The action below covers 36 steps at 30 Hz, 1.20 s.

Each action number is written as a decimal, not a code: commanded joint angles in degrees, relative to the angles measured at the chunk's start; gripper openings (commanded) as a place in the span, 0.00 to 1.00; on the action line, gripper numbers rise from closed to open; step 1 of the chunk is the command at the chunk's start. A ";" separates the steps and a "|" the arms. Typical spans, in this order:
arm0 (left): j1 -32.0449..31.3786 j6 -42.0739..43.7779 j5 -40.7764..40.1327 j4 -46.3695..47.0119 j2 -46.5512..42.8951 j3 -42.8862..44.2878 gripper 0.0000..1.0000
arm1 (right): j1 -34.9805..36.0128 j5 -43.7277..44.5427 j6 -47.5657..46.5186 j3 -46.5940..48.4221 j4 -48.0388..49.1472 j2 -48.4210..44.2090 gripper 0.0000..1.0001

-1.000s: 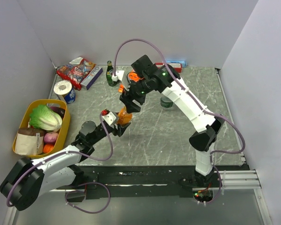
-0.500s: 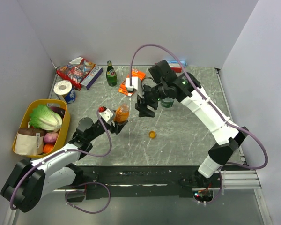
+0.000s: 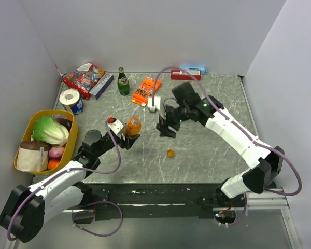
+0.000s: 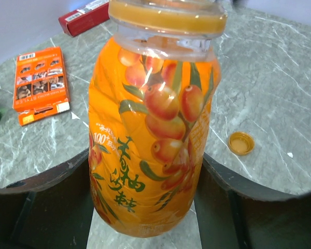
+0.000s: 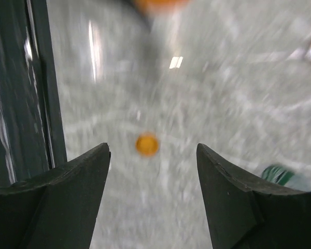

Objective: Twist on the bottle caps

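Top external, left hand (image 3: 130,138) gripping orange bottle (image 3: 133,124), right hand (image 3: 166,129) open, cap (image 3: 170,153) on open table (image 3: 212,150)

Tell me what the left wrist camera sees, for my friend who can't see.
The left gripper holds an orange bottle with berries on its label, filling the view. A small orange cap lies on the grey table to its right; an orange packet and a red box lie behind on the left.

The grey marbled tabletop (image 3: 207,150) carries an orange cap (image 3: 170,153) near its middle, a yellow basket (image 3: 71,141) at left, and a green glass bottle (image 3: 123,82), orange packet (image 3: 145,90) and red box (image 3: 185,74) at the back
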 commanded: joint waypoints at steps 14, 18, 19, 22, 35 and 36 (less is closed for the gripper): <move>-0.19 -0.75 5.06 -4.80 0.14 8.00 0.01 | 0.68 -17.63 25.26 16.75 20.43 7.85 0.81; -0.28 -0.66 5.15 -4.89 -0.03 8.53 0.01 | 1.20 -18.25 25.35 18.60 20.07 10.22 0.80; -0.28 -0.75 4.98 -4.80 -0.03 8.61 0.01 | 1.29 -18.42 25.26 19.13 19.99 10.49 0.80; -0.19 -0.75 4.97 -4.80 0.05 8.88 0.01 | 1.38 -19.56 25.00 20.97 18.59 12.07 0.72; -0.19 -1.62 0.50 -5.33 0.05 8.62 0.02 | 1.38 -20.01 22.27 25.46 14.09 15.77 0.37; -0.28 -1.63 0.58 -5.07 0.05 8.53 0.01 | 1.21 -19.75 22.71 24.59 14.62 15.42 0.46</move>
